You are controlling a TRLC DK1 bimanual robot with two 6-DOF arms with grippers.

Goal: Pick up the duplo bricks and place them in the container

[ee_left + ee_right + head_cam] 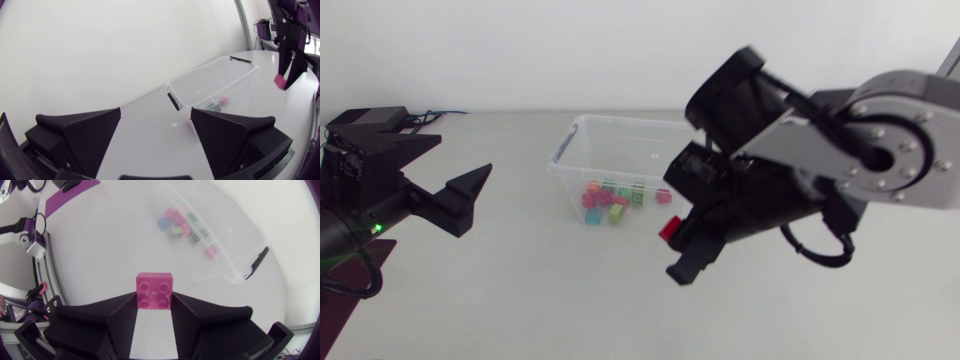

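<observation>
Soft, even light lay over the white bench [520, 310], bright but without hard glare. The shadow beside the clear plastic container [620, 150] was faint, and small glints sat on its walls. The matte black left hand [155, 112] showed little surface detail. In both wrist views the bench's far edge bowed, and the pink four-studded plastic brick [155, 291] was evenly lit.
</observation>
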